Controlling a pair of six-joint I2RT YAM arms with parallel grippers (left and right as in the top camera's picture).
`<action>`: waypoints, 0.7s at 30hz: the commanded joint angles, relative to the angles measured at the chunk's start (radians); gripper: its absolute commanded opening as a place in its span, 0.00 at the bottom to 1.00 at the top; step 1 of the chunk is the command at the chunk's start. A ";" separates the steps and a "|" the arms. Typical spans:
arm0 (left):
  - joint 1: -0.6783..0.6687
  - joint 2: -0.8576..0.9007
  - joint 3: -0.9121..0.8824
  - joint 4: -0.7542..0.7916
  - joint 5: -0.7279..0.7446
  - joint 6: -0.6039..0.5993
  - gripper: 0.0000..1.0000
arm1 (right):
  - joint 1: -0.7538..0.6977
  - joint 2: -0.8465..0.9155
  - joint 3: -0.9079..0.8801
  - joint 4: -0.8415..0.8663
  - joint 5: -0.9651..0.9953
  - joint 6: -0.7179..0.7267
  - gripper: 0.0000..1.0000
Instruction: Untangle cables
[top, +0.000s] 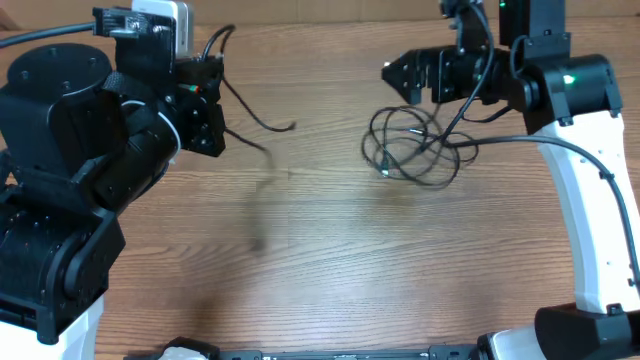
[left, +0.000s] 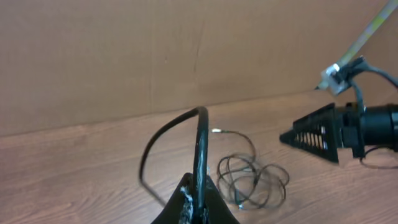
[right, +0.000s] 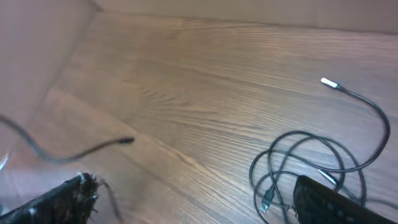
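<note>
Lying on the right half of the wooden counter (top: 320, 260), the tangle of cables (top: 415, 150) forms several loose, overlapping loops of thin black cord. One strand runs out of the coil and ends in a small silver plug (right: 329, 83), which rests flat on the counter just clear of the loops.

Right hand (top: 398, 72): positioned near the far side of the tangle, pointing toward the counter's middle. In the right wrist view its fingers (right: 62, 199) stand wide apart, one at each lower corner. The tangle lies on the surface beside the finger on the picture's right, which hides part of it. Contact with the cords cannot be confirmed.

Left hand (left: 194, 186): raised over the left side of the counter, well apart from the tangle. Its fingers are pressed together on a single cord (left: 200, 130), separate from the coil. This cord rises from the fingertips, arches over and drops to the left in the left wrist view. Seen from overhead, its free end trails toward the middle of the counter, between the two hands. Whether that end touches the surface cannot be told.

A plain brown wall (left: 124, 50) backs the counter.
</note>
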 joint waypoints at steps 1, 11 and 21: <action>0.005 0.004 0.006 0.040 0.010 -0.023 0.04 | 0.018 -0.040 0.007 0.002 -0.137 -0.169 1.00; 0.005 0.117 0.005 0.185 0.186 -0.453 0.04 | 0.151 -0.118 0.007 0.017 -0.311 -0.526 0.95; 0.005 0.187 0.006 0.256 0.463 -0.640 0.04 | 0.238 -0.123 0.007 0.105 -0.311 -0.525 0.67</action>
